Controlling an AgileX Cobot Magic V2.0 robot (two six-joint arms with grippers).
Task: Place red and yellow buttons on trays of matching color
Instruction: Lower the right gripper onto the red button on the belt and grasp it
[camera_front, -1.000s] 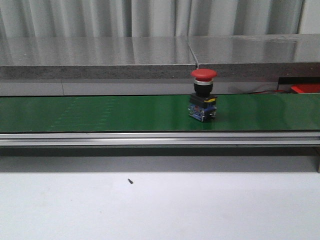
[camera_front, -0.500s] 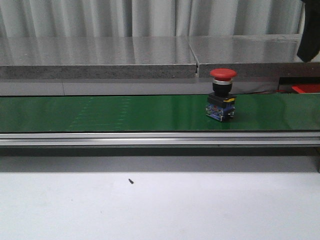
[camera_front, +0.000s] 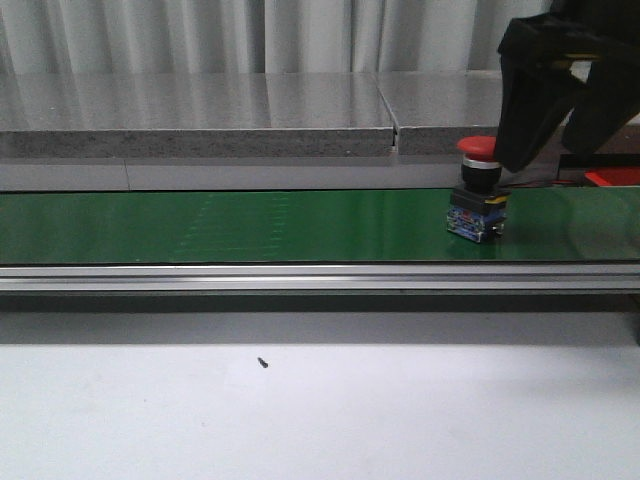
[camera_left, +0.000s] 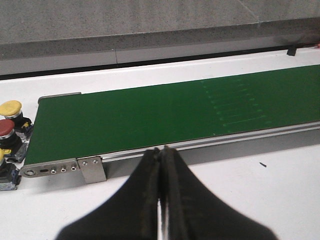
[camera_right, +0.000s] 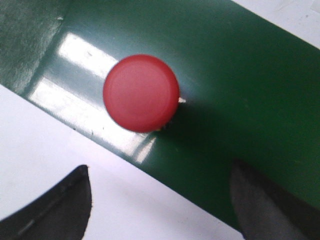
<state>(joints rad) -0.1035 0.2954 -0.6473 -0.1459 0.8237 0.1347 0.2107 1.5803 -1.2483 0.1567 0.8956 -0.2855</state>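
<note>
Closest to me is the white bench (camera_front: 320, 410), with one tiny dark speck (camera_front: 262, 363) on it. Behind that runs a silver rail, and then the long green belt (camera_front: 250, 225). A red button (camera_front: 478, 200) stands upright on the belt, over on my right side. It has a round red cap, a black neck and a blue and yellow base. My right pincer (camera_right: 160, 210) hangs above that button with its two dark fingers (camera_right: 55, 210) spread wide, and it holds nothing. From its own camera the red cap sits just past the gap between the fingers. My left pincer (camera_left: 161, 200) is pressed together and empty, out over the bench near the belt's end. Beside that end sit a yellow button (camera_left: 12, 111) and another red button (camera_left: 7, 133), close together. Farthest back is a long grey shelf (camera_front: 200, 110) and pale curtains (camera_front: 250, 35).
</note>
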